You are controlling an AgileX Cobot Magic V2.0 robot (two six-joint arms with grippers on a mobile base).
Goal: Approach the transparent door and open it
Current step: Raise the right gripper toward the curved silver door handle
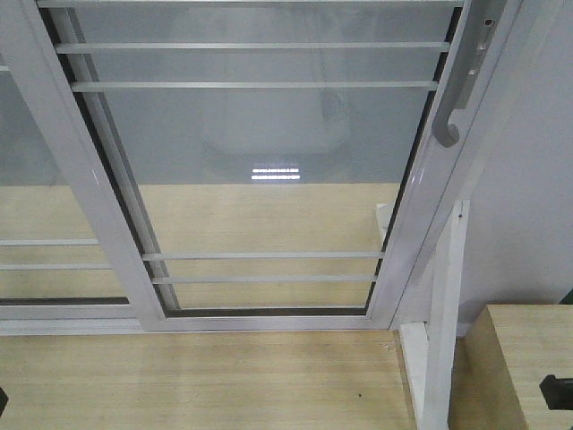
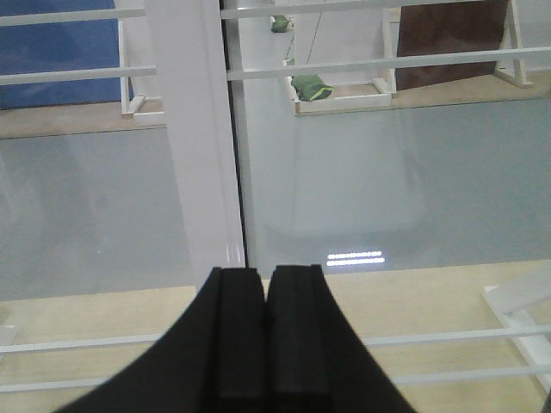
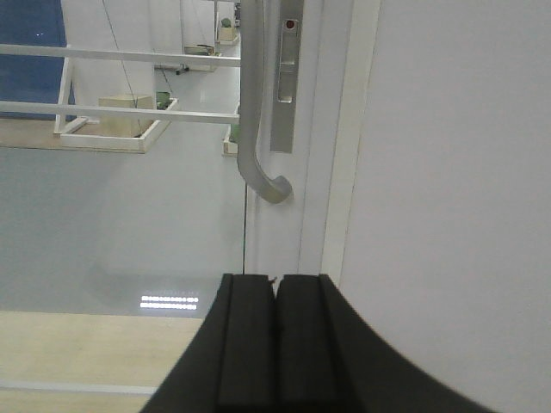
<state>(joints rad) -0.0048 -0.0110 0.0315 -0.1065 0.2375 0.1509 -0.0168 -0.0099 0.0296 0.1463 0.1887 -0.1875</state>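
Surroundings and obstructions. A plain white wall [image 3: 448,172] fills the field to the right of the right fingers [image 3: 248,344], close beside the door frame. In the front view a white post [image 1: 443,331] stands below the handle side of the frame, with a pale wooden box [image 1: 519,358] to its right and wooden floor [image 1: 197,385] in the foreground. Above the left fingers [image 2: 239,335] rises a white stile [image 2: 194,129] with a narrow dark gap at its right edge; which panel it belongs to cannot be told. A second glass panel [image 1: 45,179] lies further left. Beyond the glass, far ahead of both pairs of fingers, are grey flooring, low white frames and small green items [image 2: 310,86] – all too distant to identify.

Task object. The transparent door [image 1: 269,161] is a white-framed clear pane crossed by thin horizontal white bars, in pairs near its top and near its bottom; a short strip of reflected light shows on it. Its curved light-grey handle [image 3: 254,112] runs down the right stile and hooks at its lower end, directly above and ahead of the right fingers, not touching them. A narrow lock plate [image 3: 287,77] sits just right of the handle.

Fingers. Both pairs are pressed together pad to pad – nothing held – and apart from the door.
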